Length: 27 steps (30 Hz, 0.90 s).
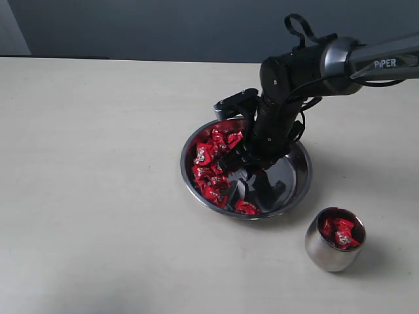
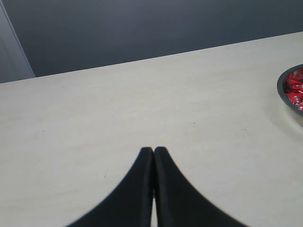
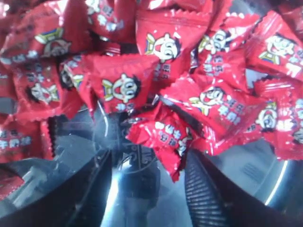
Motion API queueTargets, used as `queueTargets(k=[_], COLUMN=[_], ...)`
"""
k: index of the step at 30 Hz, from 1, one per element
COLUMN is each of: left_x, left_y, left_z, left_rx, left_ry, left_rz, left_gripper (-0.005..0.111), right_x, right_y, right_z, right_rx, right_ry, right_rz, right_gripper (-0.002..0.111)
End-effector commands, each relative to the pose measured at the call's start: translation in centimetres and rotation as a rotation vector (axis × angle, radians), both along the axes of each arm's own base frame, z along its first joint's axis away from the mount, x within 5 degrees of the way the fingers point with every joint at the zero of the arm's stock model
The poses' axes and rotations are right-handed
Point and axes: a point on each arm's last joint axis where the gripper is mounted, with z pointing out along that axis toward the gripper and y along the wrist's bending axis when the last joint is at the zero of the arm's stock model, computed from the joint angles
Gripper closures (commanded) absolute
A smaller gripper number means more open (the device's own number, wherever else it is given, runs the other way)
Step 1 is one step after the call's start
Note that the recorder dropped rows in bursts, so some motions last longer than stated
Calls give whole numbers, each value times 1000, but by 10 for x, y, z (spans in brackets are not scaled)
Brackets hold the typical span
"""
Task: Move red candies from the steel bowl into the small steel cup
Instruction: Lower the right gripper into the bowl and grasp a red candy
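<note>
Candies [image 1: 211, 171]: red, crinkly, heaped on the left half of the steel bowl [image 1: 298, 190] in the exterior view, w/ the right half bare mirror bottom. Right gripper [image 3: 147, 172] is down inside the bowl at the pile's edge, jaws part open, nothing clamped. In the right wrist view one wrapper corner pokes down between the two fingers, others packed just behind.

My read: pick step, gripper in place, squeeze not yet made. Next move calls for closing on that one candy (wrappers look slick and crumply, so prob. a firm, centred pinch, not a nip on the fringe). After that, a lift clear of the rim and a carry to the small steel cup [image 1: 324, 255]. It stands on the table near the bowl, toward the camera and to the right, not touching it.

Cup has a few reds inside already and plenty are left in the bowl, so early-to-mid, I'd guess. Risks: two come up together, or the drop misses the cup's narrow mouth.

Left gripper [image 2: 153, 153]: fingers pressed together, empty, over bare table w/ only the bowl's rim at the edge of its view.

Table [image 1: 98, 170]: pale cream, matte, faint grain. Behind it a plain dark grey wall [image 1: 163, 26], w/ a lighter panel [image 1: 12, 29] at the far left.
</note>
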Motion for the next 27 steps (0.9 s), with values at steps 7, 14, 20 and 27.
queueTargets(k=[7, 14, 20, 27], left_x=[0, 0, 0, 0], left_y=[0, 0, 0, 0], left_z=[1, 1, 1, 1], left_rx=[-4, -4, -4, -4], left_ry=[-10, -10, -10, -10], left_rz=[-8, -8, -8, -8], left_gripper=[106, 106, 106, 106], right_x=[6, 5, 5, 5], right_y=[-2, -2, -2, -2], right_z=[-2, -2, -2, -2], right_rx=[-5, -9, -10, -12], right_ry=[-34, -25, -23, -21], right_rz=[10, 10, 10, 10], right_gripper=[61, 67, 91, 92])
